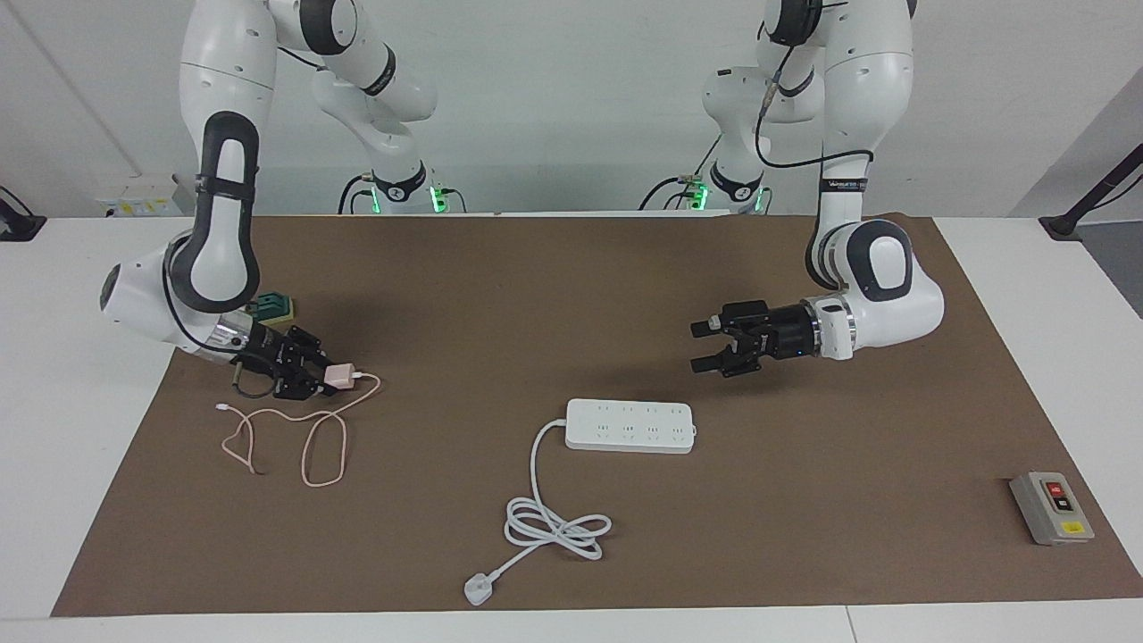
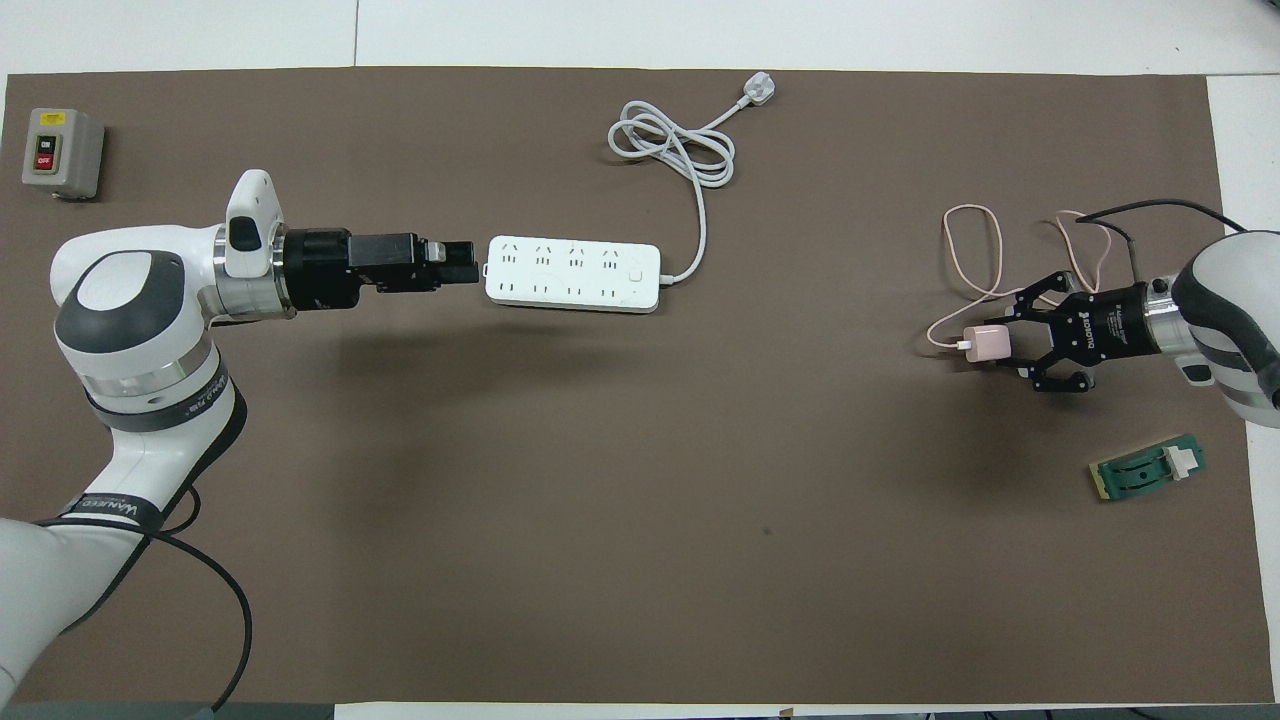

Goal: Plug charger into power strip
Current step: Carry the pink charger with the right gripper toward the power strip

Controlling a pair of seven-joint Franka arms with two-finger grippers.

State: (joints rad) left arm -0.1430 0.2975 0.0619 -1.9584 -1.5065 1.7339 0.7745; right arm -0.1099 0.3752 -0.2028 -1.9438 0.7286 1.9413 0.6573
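The pale pink charger (image 1: 340, 375) (image 2: 987, 343) sits low over the brown mat at the right arm's end, with my right gripper (image 1: 329, 376) (image 2: 1003, 345) shut on it. Its thin pink cable (image 2: 1000, 250) trails in loops on the mat. The white power strip (image 1: 630, 425) (image 2: 572, 273) lies flat mid-table, sockets up. My left gripper (image 1: 699, 346) (image 2: 472, 262) hangs open and empty in the air, over the mat just off the strip's end toward the left arm's side.
The strip's thick white cord (image 1: 545, 527) coils away from the robots and ends in a three-pin plug (image 1: 479, 590) (image 2: 757, 92). A grey switch box (image 1: 1052, 508) (image 2: 62, 152) sits at the left arm's end. A small green part (image 1: 273, 308) (image 2: 1148, 467) lies near the right gripper.
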